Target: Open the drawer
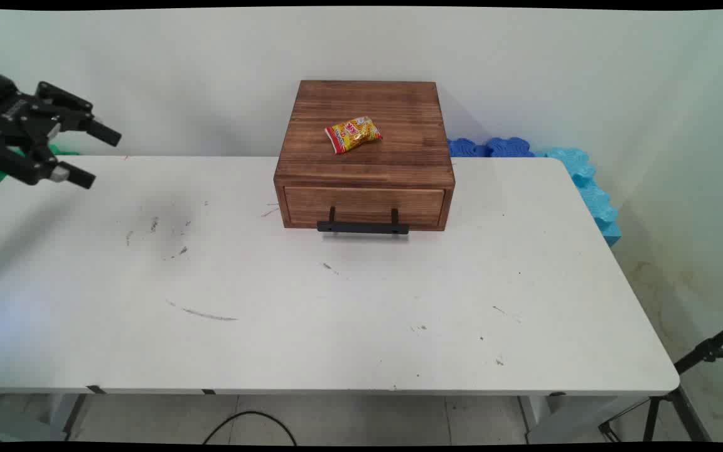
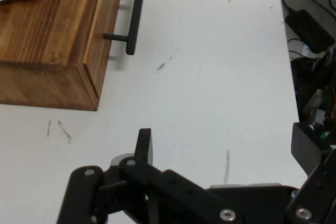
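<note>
Gripper hung over the worktop's left end, fingers spread wide, holding nothing. Snack packet lay atop the wooden drawer box, drawer closed, well apart.

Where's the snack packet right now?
In the main view the snack packet lies on top of the wooden drawer box at the table's far edge, centre, well right of the tool.

Fixed overhead-front view; hand-mounted close view
</note>
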### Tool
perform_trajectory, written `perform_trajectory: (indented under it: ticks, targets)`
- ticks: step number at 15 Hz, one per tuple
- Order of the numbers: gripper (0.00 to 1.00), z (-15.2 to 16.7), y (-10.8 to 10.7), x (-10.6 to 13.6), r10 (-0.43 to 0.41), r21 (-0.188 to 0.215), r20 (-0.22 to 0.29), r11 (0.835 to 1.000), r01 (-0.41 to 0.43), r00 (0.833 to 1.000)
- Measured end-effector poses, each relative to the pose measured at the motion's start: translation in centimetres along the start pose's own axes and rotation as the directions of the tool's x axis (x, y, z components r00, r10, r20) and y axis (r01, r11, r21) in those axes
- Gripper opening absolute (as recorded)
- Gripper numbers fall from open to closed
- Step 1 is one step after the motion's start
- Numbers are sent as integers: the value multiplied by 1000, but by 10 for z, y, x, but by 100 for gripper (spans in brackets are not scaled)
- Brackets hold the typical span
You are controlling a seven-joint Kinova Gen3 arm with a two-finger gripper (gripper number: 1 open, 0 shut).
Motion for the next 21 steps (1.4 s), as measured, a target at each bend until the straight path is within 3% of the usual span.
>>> perform_trajectory:
  ticks: [5, 9, 14, 21]
  targets:
    - [100, 29, 0, 33, -19, 29, 17, 999, 18, 1000]
    - [100, 79, -3, 82, -24, 56, 54, 998, 21, 998]
    - [100, 157, -9, 132, -9, 86, 146, 996, -4, 989]
    - [100, 256, -19, 161, 29, 84, 275, 995, -55, 961]
